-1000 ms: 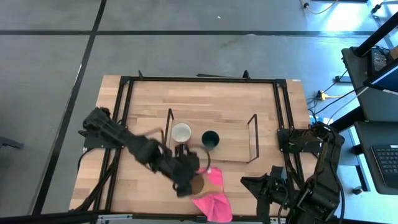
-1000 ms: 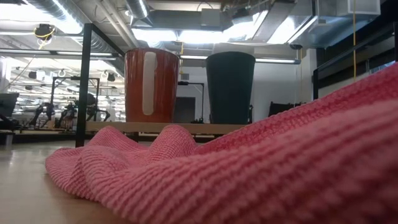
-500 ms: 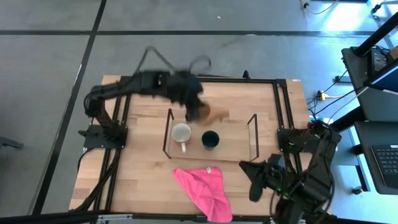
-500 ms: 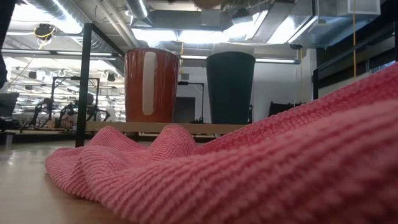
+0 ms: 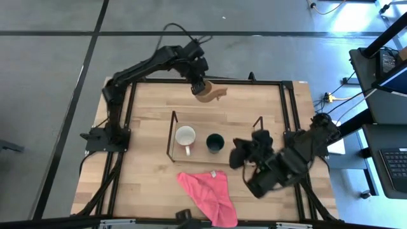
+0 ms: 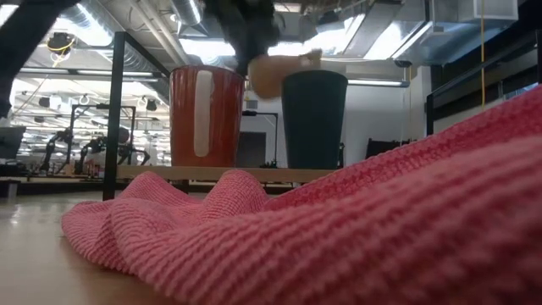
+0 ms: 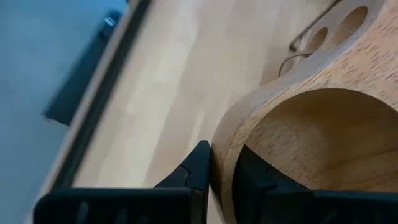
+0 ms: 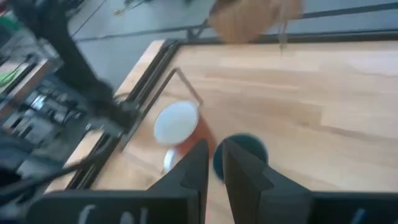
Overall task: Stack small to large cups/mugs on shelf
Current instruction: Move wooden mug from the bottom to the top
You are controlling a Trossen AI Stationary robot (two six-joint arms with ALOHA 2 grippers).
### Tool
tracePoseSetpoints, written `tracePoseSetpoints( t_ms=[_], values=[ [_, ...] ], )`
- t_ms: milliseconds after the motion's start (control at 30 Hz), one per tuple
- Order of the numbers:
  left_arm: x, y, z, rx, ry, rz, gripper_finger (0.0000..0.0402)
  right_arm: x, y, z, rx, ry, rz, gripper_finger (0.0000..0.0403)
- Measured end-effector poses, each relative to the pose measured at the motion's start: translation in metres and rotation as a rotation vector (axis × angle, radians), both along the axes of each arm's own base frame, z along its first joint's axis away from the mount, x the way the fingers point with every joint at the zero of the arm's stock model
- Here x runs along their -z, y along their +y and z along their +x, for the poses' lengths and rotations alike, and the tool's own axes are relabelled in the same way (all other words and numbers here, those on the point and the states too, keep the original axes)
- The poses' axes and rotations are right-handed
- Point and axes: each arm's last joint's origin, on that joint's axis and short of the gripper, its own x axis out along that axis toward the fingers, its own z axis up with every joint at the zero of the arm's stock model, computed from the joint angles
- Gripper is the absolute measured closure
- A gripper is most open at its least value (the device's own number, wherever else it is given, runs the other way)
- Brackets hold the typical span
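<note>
**Left gripper holds wooden cup aloft**

Left gripper (image 5: 199,84) pinches the wooden cup's (image 5: 208,93) rim at the table's 12 o'clock edge. Mug (image 5: 186,135) and green cup (image 5: 215,142) stand on the shelf (image 5: 257,141). Right gripper (image 5: 238,154), nearly closed and empty, hovers at 3 o'clock.

Even overhead light, soft shadows. Glare off ceiling strip lights (image 6: 254,47) in low view. Pink cloth (image 6: 339,237) fills foreground there, out of focus. Right arm (image 5: 280,165) motion-blurred. Wooden cup (image 7: 311,143), pinched between the left fingers, close, sharp.
</note>
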Motion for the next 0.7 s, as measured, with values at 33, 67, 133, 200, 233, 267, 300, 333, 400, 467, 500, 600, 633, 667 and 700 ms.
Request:
tracePoseSetpoints(
  t_ms=[33, 67, 133, 200, 233, 267, 300, 333, 400, 467, 500, 600, 633, 667, 700],
  values=[
    [0.01, 0.006, 0.005, 0.017, 0.011, -0.015, 0.037, 0.0, -0.006, 0.004, 0.023, 0.002, 0.005, 0.0353],
    [0.02, 0.012, 0.009, 0.027, 0.021, -0.02, 0.037, -0.001, -0.013, 0.007, 0.044, 0.006, 0.015, 0.0353],
    [0.036, 0.023, 0.015, 0.045, 0.04, -0.015, 0.037, -0.002, -0.028, 0.014, 0.089, 0.014, 0.036, 0.0353],
    [0.051, 0.031, 0.02, 0.065, 0.064, -0.02, 0.037, -0.005, -0.044, 0.017, 0.127, 0.028, 0.077, 0.0353],
    [0.059, 0.035, 0.022, 0.071, 0.078, -0.028, 0.037, -0.007, -0.054, 0.019, 0.142, 0.04, 0.101, 0.0353],
    [0.068, 0.039, 0.024, 0.073, 0.095, -0.036, 0.037, -0.009, -0.062, 0.02, 0.156, 0.055, 0.128, 0.0353],
    [0.075, 0.043, 0.025, 0.071, 0.11, -0.046, 0.037, -0.01, -0.072, 0.021, 0.169, 0.072, 0.148, 0.0353],
    [0.082, 0.046, 0.026, 0.069, 0.122, -0.055, 0.037, -0.013, -0.081, 0.021, 0.178, 0.088, 0.168, 0.0353],
    [0.093, 0.054, 0.026, 0.064, 0.138, -0.072, 0.037, -0.016, -0.101, 0.022, 0.183, 0.131, 0.19, 0.0353],
    [0.102, 0.061, 0.027, 0.055, 0.143, -0.078, 0.037, -0.02, -0.123, 0.021, 0.176, 0.178, 0.226, 0.0353],
    [0.106, 0.064, 0.027, 0.053, 0.139, -0.084, 0.037, -0.022, -0.134, 0.022, 0.167, 0.201, 0.25, 0.0353],
    [0.11, 0.069, 0.031, 0.057, 0.104, -0.078, 0.037, -0.024, -0.166, 0.027, 0.117, 0.249, 0.295, 0.0353],
    [0.11, 0.07, 0.031, 0.057, 0.097, -0.074, 0.037, -0.024, -0.176, 0.029, 0.097, 0.26, 0.306, 0.0353],
    [0.11, 0.07, 0.033, 0.06, 0.087, -0.064, 0.037, -0.025, -0.186, 0.031, 0.069, 0.267, 0.316, 0.0353],
    [0.11, 0.07, 0.036, 0.062, 0.074, -0.054, 0.037, -0.025, -0.196, 0.033, 0.042, 0.268, 0.321, 0.0353]
  ],
)
